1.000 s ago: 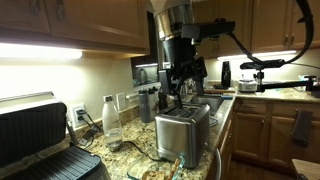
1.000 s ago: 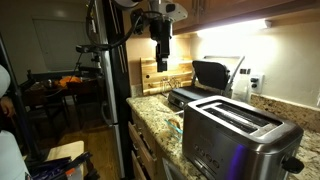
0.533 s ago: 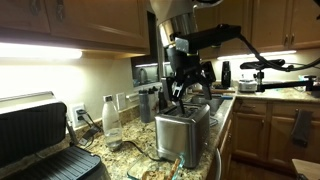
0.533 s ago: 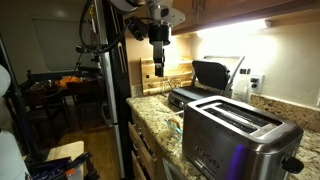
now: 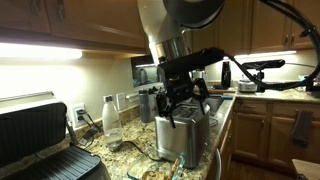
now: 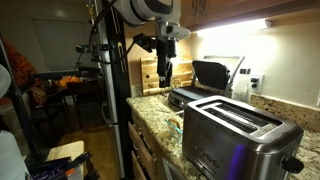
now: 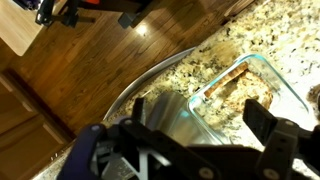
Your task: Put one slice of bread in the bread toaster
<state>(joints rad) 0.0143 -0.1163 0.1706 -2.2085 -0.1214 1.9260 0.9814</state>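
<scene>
The shiny steel bread toaster [image 5: 185, 137] stands on the granite counter and fills the foreground in an exterior view [image 6: 240, 135]. Tan-brown bread [image 7: 238, 92] lies in a clear glass dish [image 7: 275, 85] on the counter. My gripper [image 7: 205, 115] hangs open and empty high above the dish; both dark fingers frame it in the wrist view. In both exterior views the gripper [image 5: 172, 98] [image 6: 163, 75] points down above the counter beside the toaster. A shiny metal surface [image 7: 165, 112] shows under the left finger.
A black-and-silver hinged grill [image 5: 35, 135] [image 6: 208, 75] stands open on the counter. A clear bottle [image 5: 112, 118] is by the wall. Cabinets hang overhead. The counter edge drops to a wood floor [image 7: 90, 60].
The arm has swung and the gripper has come down toward the counter, lower in both exterior views than a second ago. It stays open and empty.
</scene>
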